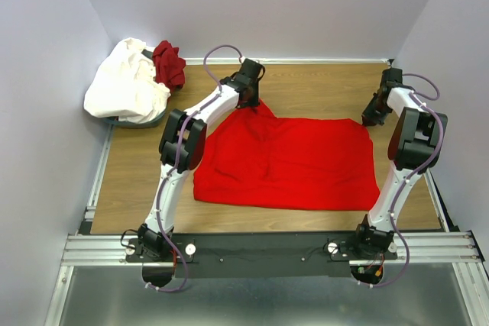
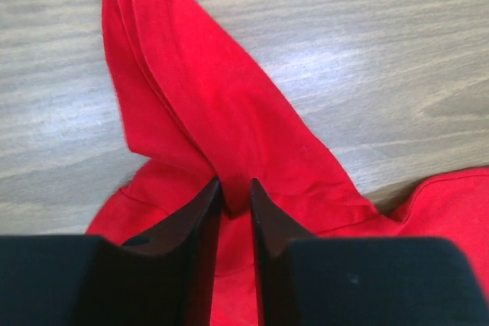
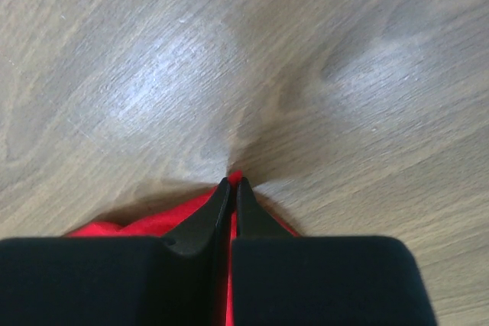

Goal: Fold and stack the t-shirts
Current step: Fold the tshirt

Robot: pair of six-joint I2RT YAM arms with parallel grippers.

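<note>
**A:** Pale lilac walls point(image 1: 306, 5) close in a wooden table point(image 1: 306, 82) on three sides. Where is the red t-shirt?

**B:** The red t-shirt point(image 1: 290, 162) lies spread on the table, reaching from the left jaws to the right jaws and towards the near side. It is mostly flat, with some wrinkles on its left half.

**A:** What about the left jaws?

**B:** The left jaws are at the far left corner of this shirt. Their fingers point(image 2: 200, 219) stand a little apart. A raised, pointed fold of red cloth runs from the gap away over the wood. Whether they press the cloth, I cannot tell.

**A:** And the right jaws?

**B:** The right jaws are closed on the far right corner of the same shirt. At the tips of their fingers point(image 3: 206, 219) a small bit of red shows, and more red lies under them. Ahead of the tips is wood.

**A:** The other shirts?

**B:** The white t-shirt point(image 1: 126, 85) is heaped to the left of the left jaws, well apart from them. The maroon t-shirt point(image 1: 170, 62) is crumpled and touches the white one's right side, nearer to the left jaws.
</note>
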